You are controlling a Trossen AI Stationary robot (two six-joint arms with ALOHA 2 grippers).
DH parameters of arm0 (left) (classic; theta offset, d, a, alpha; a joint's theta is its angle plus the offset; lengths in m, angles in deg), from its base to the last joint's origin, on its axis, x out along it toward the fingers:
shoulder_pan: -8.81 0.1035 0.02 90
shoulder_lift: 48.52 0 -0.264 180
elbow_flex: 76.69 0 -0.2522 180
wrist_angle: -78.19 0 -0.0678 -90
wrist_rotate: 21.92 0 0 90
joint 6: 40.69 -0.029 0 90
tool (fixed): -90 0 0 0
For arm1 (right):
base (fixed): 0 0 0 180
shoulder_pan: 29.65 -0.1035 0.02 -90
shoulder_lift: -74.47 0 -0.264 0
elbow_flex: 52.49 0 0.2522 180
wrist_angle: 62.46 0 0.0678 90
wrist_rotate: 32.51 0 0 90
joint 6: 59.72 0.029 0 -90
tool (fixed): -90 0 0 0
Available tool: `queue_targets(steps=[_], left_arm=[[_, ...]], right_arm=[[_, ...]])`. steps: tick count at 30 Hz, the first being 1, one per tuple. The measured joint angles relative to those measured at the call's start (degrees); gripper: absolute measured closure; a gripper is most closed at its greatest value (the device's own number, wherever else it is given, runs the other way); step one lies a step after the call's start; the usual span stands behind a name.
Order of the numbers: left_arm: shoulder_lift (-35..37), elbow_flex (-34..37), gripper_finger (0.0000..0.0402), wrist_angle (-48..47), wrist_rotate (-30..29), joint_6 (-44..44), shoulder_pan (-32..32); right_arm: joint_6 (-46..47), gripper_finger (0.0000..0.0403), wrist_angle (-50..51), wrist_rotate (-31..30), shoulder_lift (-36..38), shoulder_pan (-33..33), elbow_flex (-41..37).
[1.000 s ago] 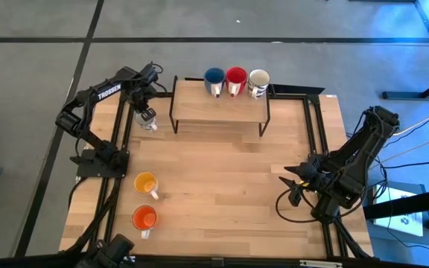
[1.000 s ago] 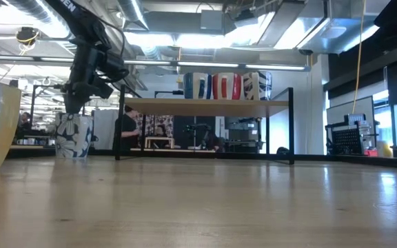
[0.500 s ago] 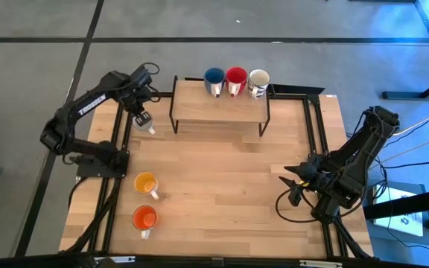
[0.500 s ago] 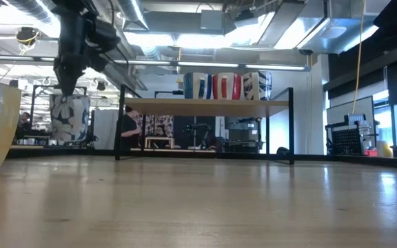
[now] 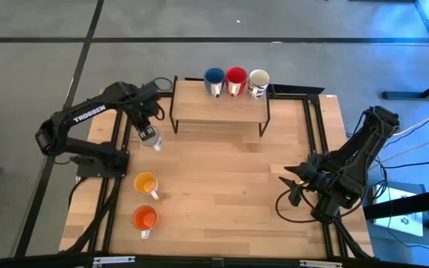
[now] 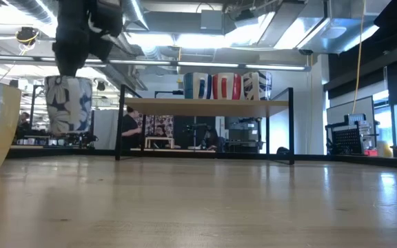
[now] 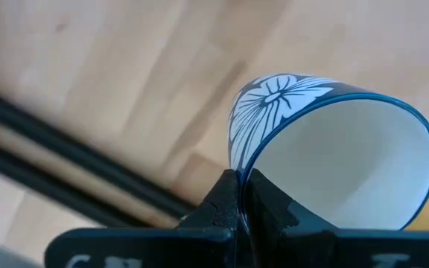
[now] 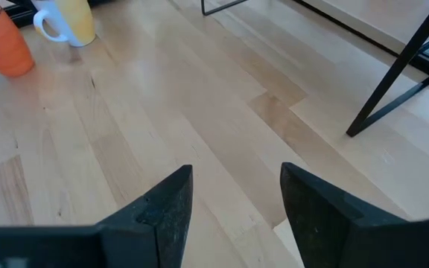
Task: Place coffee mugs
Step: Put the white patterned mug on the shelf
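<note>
Left hand (image 5: pixel 146 128) is clamped on the rim of a white mug (image 5: pixel 150 138) with dark floral print, fingers pinched tight on the wall: one inside, one outside. In the left wrist view the fingers (image 7: pixel 233 205) grip the rim where the dark edge band runs; the mug (image 7: pixel 334 156) is tilted, mouth toward the camera, white inside, handle just visible on the far side. In the low view the mug (image 6: pixel 68 103) hangs clear of the surface (image 6: pixel 198 200), under my hand (image 6: pixel 71 65).

It sits over the surface's back-left area, just left of the shelf (image 5: pixel 220 100) and off it.

Right hand (image 5: pixel 292 186) is parked at the right side of the surface (image 5: pixel 222 186), fingers (image 8: pixel 166 212) part open, holding nothing, touching nothing.

Other mugs:
- blue mug (image 5: pixel 214 79), red mug (image 5: pixel 235 78) and second white mug (image 5: pixel 258 80) in a row on the shelf's back edge, close side by side; same row visible in the low view (image 6: pixel 226 86)
- yellow mug (image 5: pixel 147 183) and orange mug (image 5: pixel 144 219) upright on the surface, front left, orange nearer the front edge, near each other but apart.
</note>
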Motion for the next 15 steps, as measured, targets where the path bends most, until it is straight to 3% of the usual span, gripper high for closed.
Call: queue_targets(steps=[5, 15], left_arm=[[0.0, 0.0, 0.0398, 1.9, 1.9, 6.4, -9.5], [-2.5, -0.1, 0.0398, 14.9, 3.0, 24.7, -29.2]], right_arm=[[0.0, 0.0214, 0.0, 0.0, 0.0, 0.0, 0.0], [-0.1, 0.0214, 0.1, 0.0, 0.0, 0.0, 0.0]])
